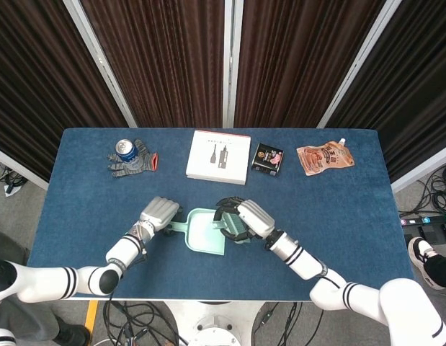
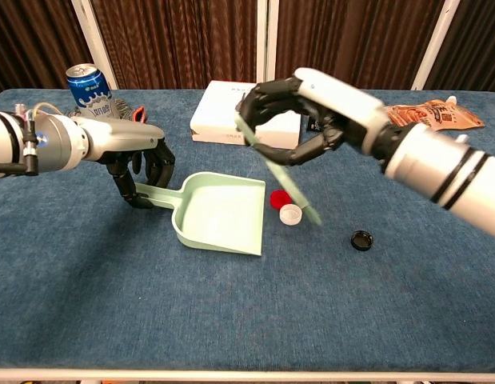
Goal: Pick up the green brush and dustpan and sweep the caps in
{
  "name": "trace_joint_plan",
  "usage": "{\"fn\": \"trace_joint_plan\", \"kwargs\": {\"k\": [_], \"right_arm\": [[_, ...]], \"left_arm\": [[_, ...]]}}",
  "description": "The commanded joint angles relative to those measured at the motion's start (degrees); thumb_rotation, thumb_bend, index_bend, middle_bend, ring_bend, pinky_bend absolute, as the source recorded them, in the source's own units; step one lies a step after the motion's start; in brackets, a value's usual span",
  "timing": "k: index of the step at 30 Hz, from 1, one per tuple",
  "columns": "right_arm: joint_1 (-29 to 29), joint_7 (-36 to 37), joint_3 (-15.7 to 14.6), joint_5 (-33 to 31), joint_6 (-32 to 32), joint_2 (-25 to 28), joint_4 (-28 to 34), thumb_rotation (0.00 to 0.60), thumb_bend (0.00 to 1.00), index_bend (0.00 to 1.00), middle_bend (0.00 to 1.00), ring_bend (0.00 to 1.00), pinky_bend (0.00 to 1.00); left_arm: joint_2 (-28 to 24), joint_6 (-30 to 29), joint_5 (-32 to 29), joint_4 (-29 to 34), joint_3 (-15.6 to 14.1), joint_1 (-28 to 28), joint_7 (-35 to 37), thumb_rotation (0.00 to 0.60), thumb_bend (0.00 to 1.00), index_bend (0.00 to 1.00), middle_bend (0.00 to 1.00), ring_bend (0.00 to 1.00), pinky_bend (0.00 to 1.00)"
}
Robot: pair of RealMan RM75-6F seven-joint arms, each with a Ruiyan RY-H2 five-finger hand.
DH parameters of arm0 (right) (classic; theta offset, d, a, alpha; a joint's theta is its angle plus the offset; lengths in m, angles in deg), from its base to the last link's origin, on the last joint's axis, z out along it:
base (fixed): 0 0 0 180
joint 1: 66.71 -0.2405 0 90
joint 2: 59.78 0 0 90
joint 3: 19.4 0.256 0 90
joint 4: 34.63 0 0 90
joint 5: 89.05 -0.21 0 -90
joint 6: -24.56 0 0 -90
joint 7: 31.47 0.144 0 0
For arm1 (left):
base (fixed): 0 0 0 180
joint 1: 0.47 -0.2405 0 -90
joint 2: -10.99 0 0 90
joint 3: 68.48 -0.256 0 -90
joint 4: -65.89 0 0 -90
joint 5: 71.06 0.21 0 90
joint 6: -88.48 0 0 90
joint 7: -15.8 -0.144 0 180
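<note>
My left hand (image 2: 140,170) grips the handle of the pale green dustpan (image 2: 219,216), which lies flat on the blue table with its mouth facing right. My right hand (image 2: 311,108) holds the green brush (image 2: 289,184) slanting down toward the table just right of the pan's mouth. A red cap (image 2: 277,199) and a white cap (image 2: 290,214) sit close together at the pan's right edge, beside the brush tip. A black cap (image 2: 361,240) lies apart, further right. In the head view my right hand (image 1: 241,220) covers the pan's right side (image 1: 201,232) and hides the caps.
Along the back of the table stand a blue can (image 2: 87,84) with grey gloves (image 1: 136,162), a white box (image 2: 247,116), a small black packet (image 1: 267,158) and an orange pouch (image 2: 435,116). The table's front edge runs near the bottom of the chest view.
</note>
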Motion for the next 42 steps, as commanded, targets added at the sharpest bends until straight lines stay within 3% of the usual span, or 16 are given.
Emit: {"fn": "trace_joint_plan", "kwargs": {"k": [1,7,14,30,42], "right_arm": [[2.96,-2.13,-2.12,-0.3,-1.55,5.15,5.04,0.6,0.53,0.65,0.56,0.24,0.23],[7.94,-7.68,-5.15,-3.15,-1.49,11.39,12.62,0.6,0.56,0.65,0.56,0.24,0.23],[11.91,-12.36,-6.55,-4.69,-2.35,9.59,13.36,0.6,0.58,0.66,0.56,0.24,0.21],[7.4,-11.04,0.83,-5.64,0.01,-3.91,2.39,0.6,0.6,0.66,0.56,0.24,0.2],[4.18,-7.26,4.08,-6.0,-0.22,-11.16,-3.58,0.6,0.61,0.66,0.56,0.24,0.19]], "left_arm": [[-0.23,-0.36,-0.45,0.3,-0.16,0.38,-0.36,0.6,0.29,0.54,0.55,0.35,0.35],[-0.33,-1.51,-1.37,0.85,-0.33,0.96,-0.96,0.6,0.29,0.54,0.55,0.35,0.35],[0.22,-3.05,-1.77,1.55,-0.99,1.45,-2.4,0.6,0.29,0.54,0.55,0.35,0.35],[1.3,-3.78,-3.59,1.25,-0.78,2.59,-3.39,0.6,0.29,0.54,0.55,0.35,0.35],[1.9,-2.46,-4.03,0.77,0.12,3.06,-1.64,0.6,0.29,0.54,0.55,0.35,0.35]]}}
